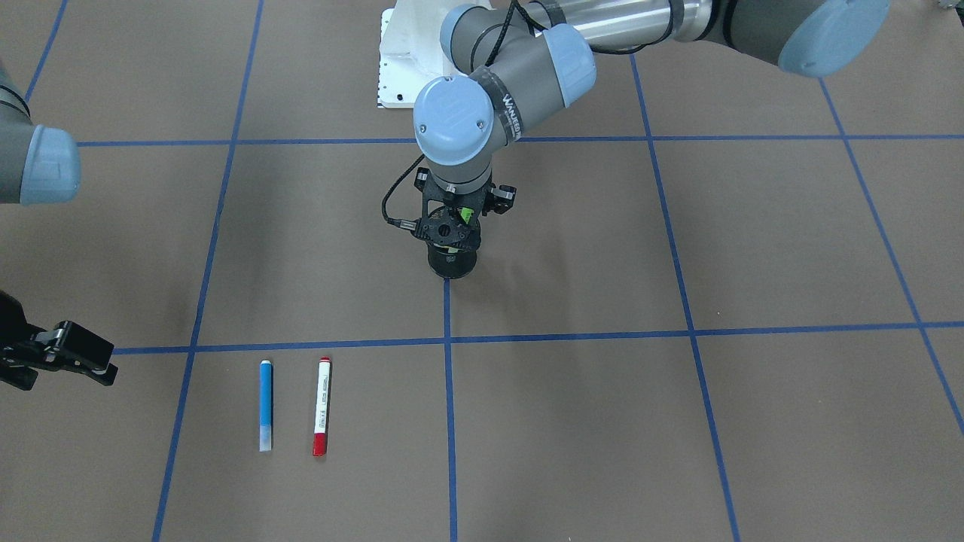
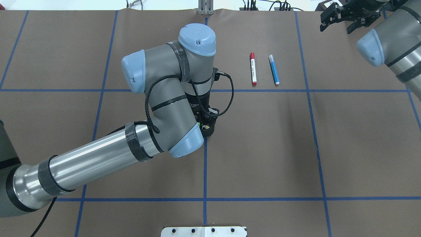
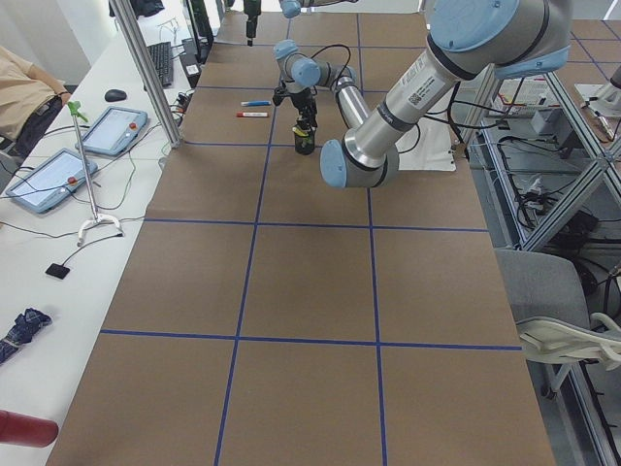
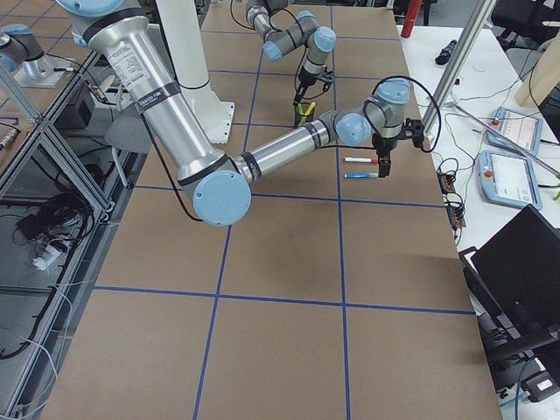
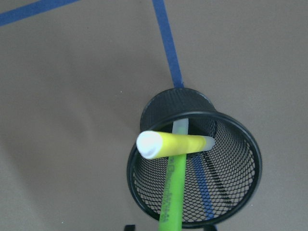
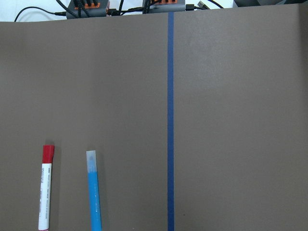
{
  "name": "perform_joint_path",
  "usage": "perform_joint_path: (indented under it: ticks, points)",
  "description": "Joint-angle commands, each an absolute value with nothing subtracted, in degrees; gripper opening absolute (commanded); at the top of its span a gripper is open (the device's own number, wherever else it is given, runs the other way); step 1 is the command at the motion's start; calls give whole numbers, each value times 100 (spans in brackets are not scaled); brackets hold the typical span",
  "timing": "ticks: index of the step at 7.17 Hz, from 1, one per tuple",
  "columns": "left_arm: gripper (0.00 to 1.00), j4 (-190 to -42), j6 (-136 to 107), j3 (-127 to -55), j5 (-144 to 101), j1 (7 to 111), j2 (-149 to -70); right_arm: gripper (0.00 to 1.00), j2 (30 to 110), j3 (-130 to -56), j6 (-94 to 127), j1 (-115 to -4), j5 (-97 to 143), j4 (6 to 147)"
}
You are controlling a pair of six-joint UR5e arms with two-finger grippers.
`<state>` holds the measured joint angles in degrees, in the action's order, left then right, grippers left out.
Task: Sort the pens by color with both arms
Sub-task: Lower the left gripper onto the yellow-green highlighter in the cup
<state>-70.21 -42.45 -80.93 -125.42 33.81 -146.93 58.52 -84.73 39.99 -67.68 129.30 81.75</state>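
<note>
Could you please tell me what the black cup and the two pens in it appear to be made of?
The black cup is likely metal wire mesh, matt black; the fine grid shows the table through it, under a solid rim. The green pen and the yellow pen are probably smooth plastic, evenly coloured with a soft sheen.

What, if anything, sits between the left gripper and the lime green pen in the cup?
Nothing visible blocks the left gripper from the green pen, whose upper end runs out of the wrist view's bottom edge. Lower down, the yellow pen crosses in front of it inside the mesh cup, so lifting might nudge the yellow one.
</note>
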Motion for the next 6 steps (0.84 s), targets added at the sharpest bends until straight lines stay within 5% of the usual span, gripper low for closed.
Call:
perform_joint_path:
  ticks: [1,2,6]
  points:
    - [22,-7014,-4245,-8121,-12542,3366,-14634,99,5854,-8481,3999,-6768,12929,8174]
    - [3,-7014,-4245,-8138,-12533,3366,-14634,99,5854,-8481,4008,-6768,12929,8174]
    - [0,-6490,-4219,-8838,-12533,3366,-14643,99,5845,-8481,4008,-6768,12920,8165]
